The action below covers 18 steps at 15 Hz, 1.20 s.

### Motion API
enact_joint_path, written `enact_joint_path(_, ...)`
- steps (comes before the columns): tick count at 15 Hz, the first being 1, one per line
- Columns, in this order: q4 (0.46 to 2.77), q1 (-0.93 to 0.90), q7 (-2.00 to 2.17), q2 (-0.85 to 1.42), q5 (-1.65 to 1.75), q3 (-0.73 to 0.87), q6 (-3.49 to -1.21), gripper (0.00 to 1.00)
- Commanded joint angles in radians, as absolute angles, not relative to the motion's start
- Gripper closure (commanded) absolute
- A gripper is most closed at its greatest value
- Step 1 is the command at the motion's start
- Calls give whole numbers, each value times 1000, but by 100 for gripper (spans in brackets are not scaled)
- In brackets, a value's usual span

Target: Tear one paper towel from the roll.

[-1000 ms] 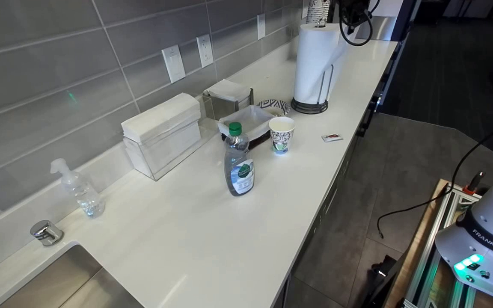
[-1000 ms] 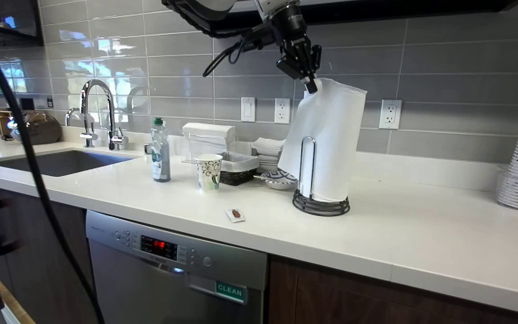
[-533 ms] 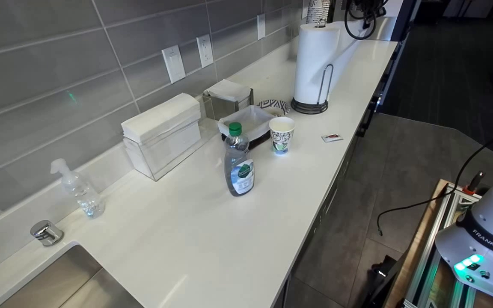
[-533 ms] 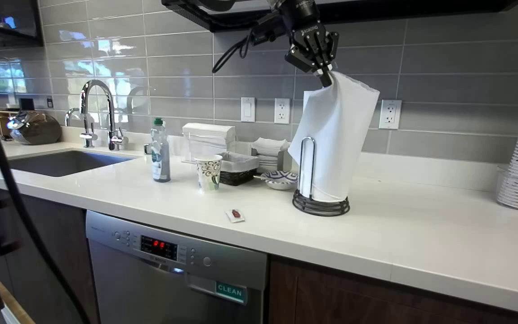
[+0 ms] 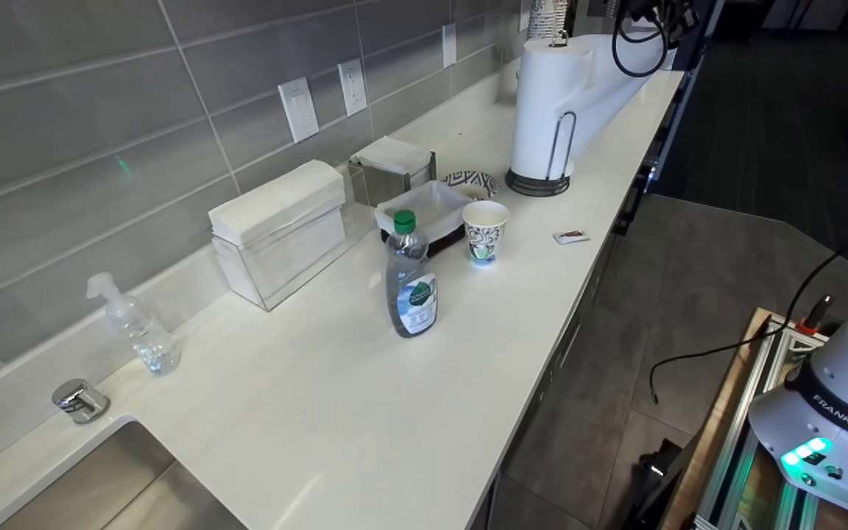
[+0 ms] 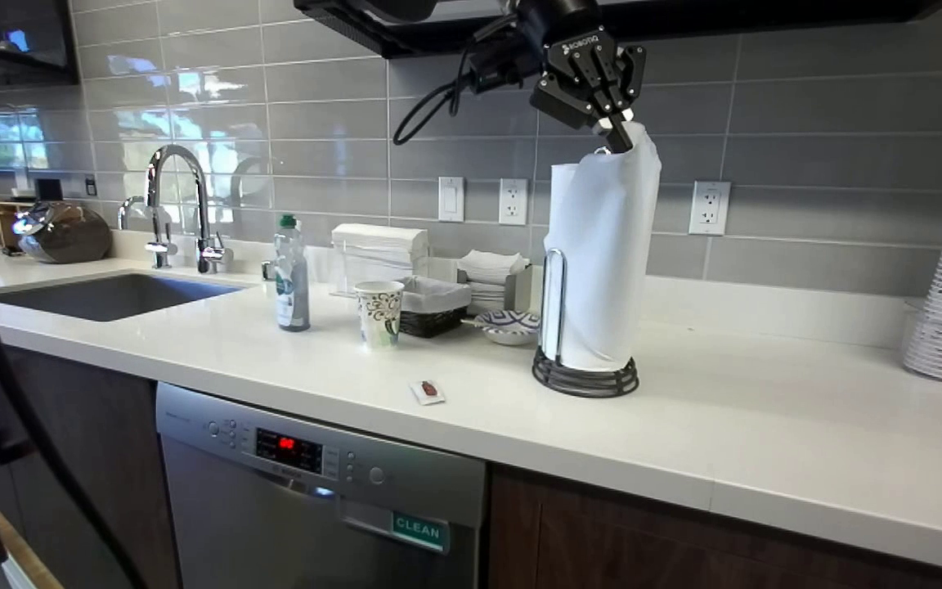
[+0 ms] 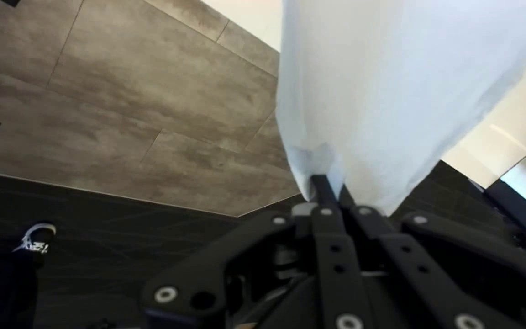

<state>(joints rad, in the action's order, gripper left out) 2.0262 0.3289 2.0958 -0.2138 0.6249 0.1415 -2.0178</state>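
Note:
The roll (image 5: 545, 110) is a tall white cylinder on a dark wire holder (image 6: 585, 380) on the counter. The paper towel (image 5: 615, 81) stretches from the roll's side out to my gripper, still joined to the roll in this view. In an exterior view the sheet (image 6: 622, 213) hangs in front of most of the roll (image 6: 562, 192). My gripper (image 6: 623, 137) is shut on the sheet's upper edge, at about the height of the roll's top. In the wrist view the gripper (image 7: 332, 181) pinches a gathered fold of the sheet (image 7: 363, 91). The roll's far side is hidden.
A patterned cup (image 6: 379, 313), a soap bottle (image 6: 292, 274), a lined basket (image 6: 432, 307), a bowl (image 6: 509, 325) and napkin boxes (image 5: 280, 228) stand beside the roll. A small packet (image 6: 427, 392) lies near the counter's front edge. A shelf (image 6: 733, 24) hangs above.
My gripper has moved to the right in both exterior views, pulling the sheet farther out and tighter from the roll. The holder has shifted slightly.

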Motion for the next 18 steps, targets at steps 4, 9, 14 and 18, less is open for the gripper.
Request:
enact_joint_path(4, 2037, 304, 2122, -195, 755, 136, -1905, 100)
enact_joint_path(9, 2034, 267, 2009, -149, 822, 140, -1852, 100)
enact_joint_path(14, 2037, 233, 1849, -102, 824, 144, -1879, 100)
enact_joint_path(18, 2042, 198, 1693, -72, 786, 139, -1930, 100)
